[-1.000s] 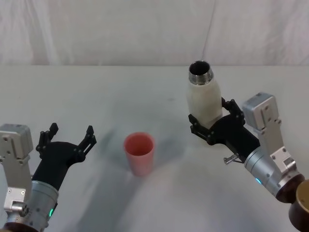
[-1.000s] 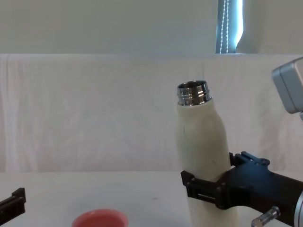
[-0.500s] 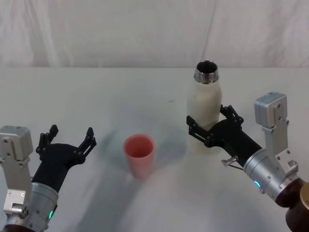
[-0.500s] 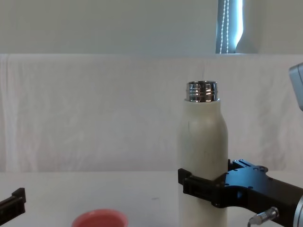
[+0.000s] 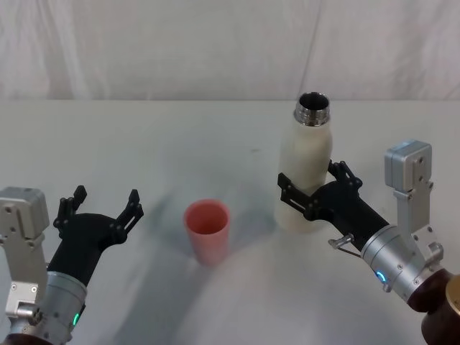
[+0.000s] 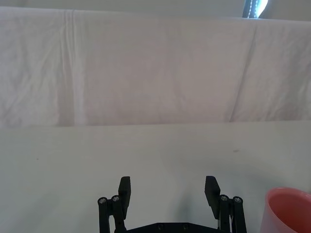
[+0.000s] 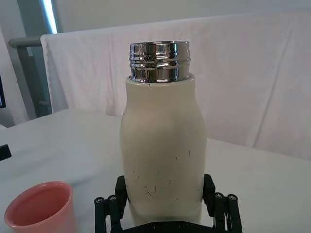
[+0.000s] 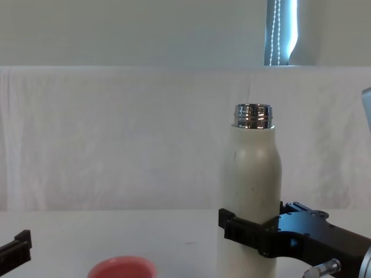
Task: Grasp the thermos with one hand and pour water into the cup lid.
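Right of centre, the right gripper (image 5: 310, 192) clamps the upright thermos (image 5: 307, 167). Left gripper (image 5: 100, 207) waits spread, lower left. Next, I'd say: tilt toward the cup lid (image 5: 207, 228) at centre.

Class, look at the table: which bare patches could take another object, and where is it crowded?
Bare: the wide strip of table behind the cup lid, up to the white backdrop, and the gap between the open left end effector and cup lid. Crowded: around the thermos, clamped by the right end effector.
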Robot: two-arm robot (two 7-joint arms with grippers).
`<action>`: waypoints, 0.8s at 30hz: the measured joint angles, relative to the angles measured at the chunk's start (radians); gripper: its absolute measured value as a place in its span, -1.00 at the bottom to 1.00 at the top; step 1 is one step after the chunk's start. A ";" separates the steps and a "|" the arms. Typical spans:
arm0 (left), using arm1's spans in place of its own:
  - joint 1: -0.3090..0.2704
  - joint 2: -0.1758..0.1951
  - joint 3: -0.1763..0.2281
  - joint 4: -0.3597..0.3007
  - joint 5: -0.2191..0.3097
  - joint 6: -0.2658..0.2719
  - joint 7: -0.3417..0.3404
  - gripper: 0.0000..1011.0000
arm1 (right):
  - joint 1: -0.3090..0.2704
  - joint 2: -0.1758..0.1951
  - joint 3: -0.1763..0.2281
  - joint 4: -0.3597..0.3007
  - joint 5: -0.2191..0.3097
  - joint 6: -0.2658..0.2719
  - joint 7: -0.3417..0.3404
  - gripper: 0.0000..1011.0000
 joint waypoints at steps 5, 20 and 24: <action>0.000 0.000 0.000 0.000 0.000 0.000 0.000 0.98 | 0.000 0.003 -0.005 0.001 0.008 -0.004 -0.010 0.88; 0.000 0.000 0.000 0.000 0.000 0.000 0.000 0.98 | 0.026 0.013 -0.027 0.021 -0.003 0.000 -0.022 0.88; 0.000 0.000 0.000 0.000 0.000 0.000 0.000 0.98 | 0.055 0.008 -0.030 0.053 -0.005 0.005 -0.022 0.88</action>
